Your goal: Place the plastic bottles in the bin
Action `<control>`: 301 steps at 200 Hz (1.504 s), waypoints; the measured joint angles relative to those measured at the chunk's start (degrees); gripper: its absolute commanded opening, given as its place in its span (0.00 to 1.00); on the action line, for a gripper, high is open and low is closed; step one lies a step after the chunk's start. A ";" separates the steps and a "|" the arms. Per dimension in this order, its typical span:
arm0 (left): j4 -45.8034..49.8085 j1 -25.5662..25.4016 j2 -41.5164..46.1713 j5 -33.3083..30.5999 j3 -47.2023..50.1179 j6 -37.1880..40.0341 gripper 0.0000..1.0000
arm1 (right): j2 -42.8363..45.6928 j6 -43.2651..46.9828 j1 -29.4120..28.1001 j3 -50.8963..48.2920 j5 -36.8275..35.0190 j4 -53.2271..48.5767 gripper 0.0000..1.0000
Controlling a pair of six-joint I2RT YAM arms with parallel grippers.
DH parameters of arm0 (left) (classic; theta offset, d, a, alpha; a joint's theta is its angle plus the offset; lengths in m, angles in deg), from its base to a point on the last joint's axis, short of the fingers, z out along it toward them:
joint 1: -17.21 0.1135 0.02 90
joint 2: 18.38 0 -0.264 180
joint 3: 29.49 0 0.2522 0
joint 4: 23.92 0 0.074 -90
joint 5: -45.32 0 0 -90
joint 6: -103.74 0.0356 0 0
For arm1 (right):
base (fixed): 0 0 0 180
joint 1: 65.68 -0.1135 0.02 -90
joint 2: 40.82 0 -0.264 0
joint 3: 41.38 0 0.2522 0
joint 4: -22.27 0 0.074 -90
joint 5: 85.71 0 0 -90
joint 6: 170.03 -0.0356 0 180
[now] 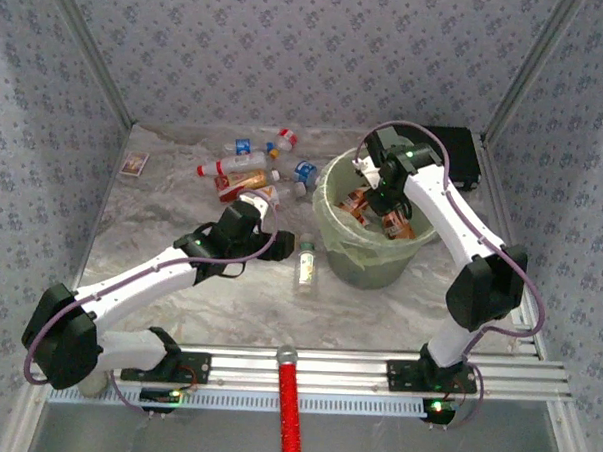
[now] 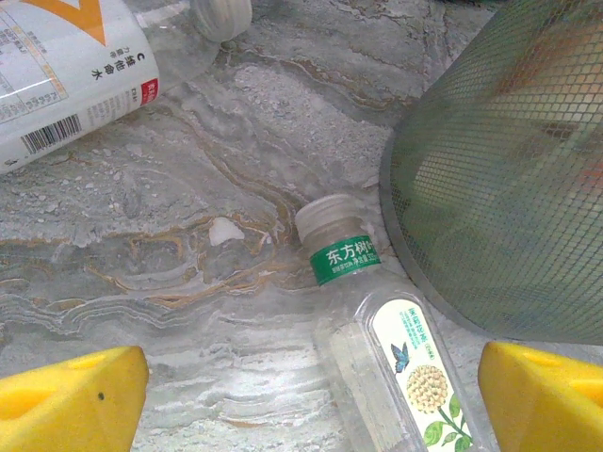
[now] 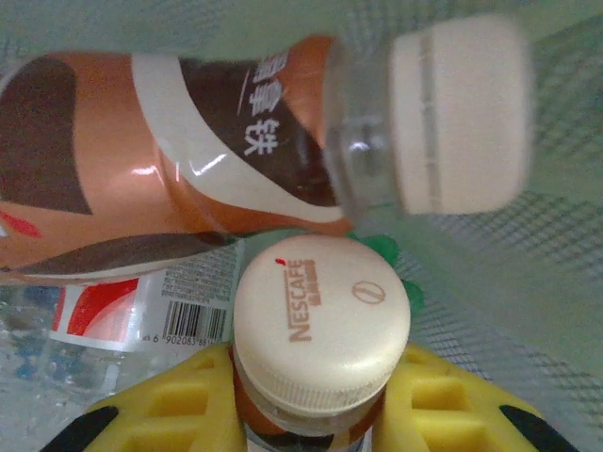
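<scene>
Left gripper (image 2: 306, 405) wide over clear bottle (image 2: 377, 330), right gripper (image 3: 311, 405) seemingly clamping Nescafé bottle (image 3: 320, 320) neck

NESCAFÉ on a cream cap (image 3: 320, 320) — 东方树叶 on a green neck band (image 2: 345, 259).

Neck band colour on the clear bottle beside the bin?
Green neck band, white characters; best in left wrist view.

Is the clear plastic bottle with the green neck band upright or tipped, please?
Tipped: the clear bottle lies sideways on the marbled table, beside the pale-green bin.
</scene>
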 measured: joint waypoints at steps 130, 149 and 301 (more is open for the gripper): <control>-0.07 -0.31 -1.92 0.61 0.11 -2.54 0.92 | 0.63 -6.60 -0.07 4.70 1.51 -2.62 0.65; -0.11 -0.96 -2.64 1.14 0.15 -3.21 0.94 | 1.07 -7.39 -0.61 7.30 1.14 -3.93 0.72; -3.08 -9.07 -17.33 4.59 -1.75 -9.66 1.00 | 13.03 -17.49 1.25 15.10 8.24 -5.03 0.99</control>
